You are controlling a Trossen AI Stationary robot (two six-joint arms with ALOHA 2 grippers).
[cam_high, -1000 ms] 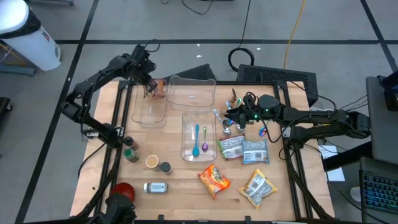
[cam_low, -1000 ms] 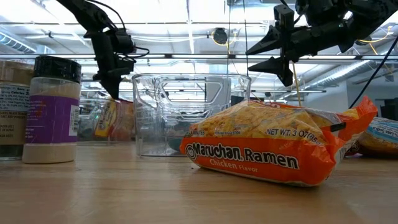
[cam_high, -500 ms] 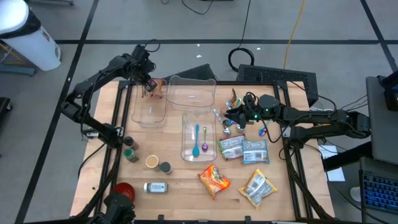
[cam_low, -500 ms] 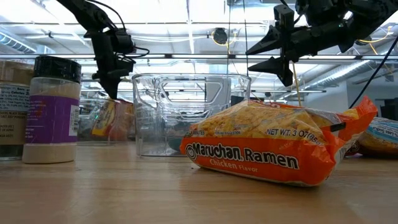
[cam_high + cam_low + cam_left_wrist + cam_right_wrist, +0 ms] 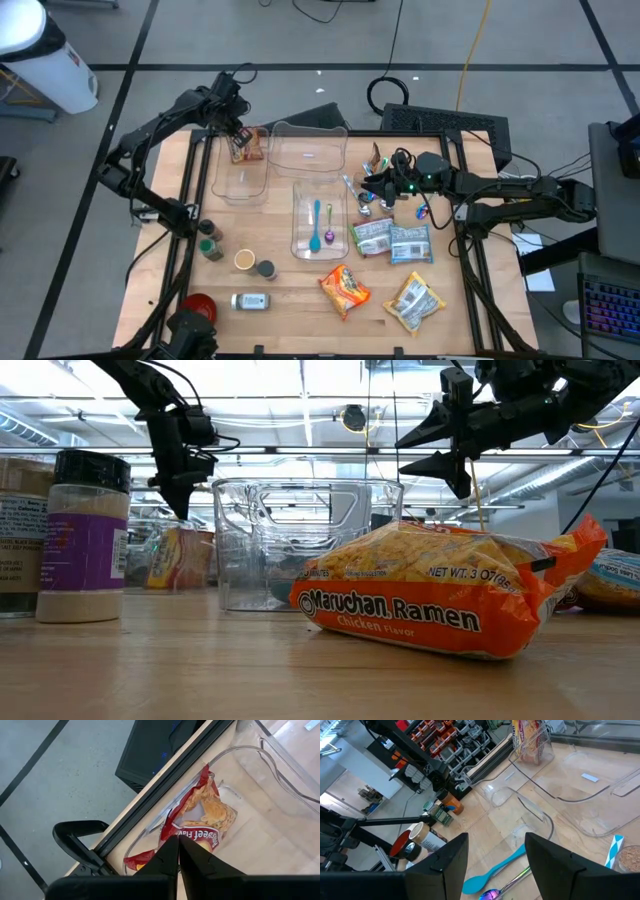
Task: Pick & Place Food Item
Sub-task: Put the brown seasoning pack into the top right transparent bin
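Grey floor with dark lines surrounds my wooden surface [image 5: 290, 305], scattered with clear bins, ramen packets and jars. My left claw [image 5: 236, 138] hangs pinched together above the red ramen packet [image 5: 247, 146] in the far-left clear bin [image 5: 238, 178]. My right claw [image 5: 368, 187], fingers apart and empty, hovers by the spoons.

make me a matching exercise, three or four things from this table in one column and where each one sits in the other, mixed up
Things:
1. red snack packet
2. teal spoon
3. Maruchan ramen pack
4. left gripper

Places:
A. bare wood at the table's near edge
B. inside the middle clear bin
C. poised above the far-left bin
D. inside the far-left clear bin

Pairs: 1-D, 2-B, 3-A, 4-C
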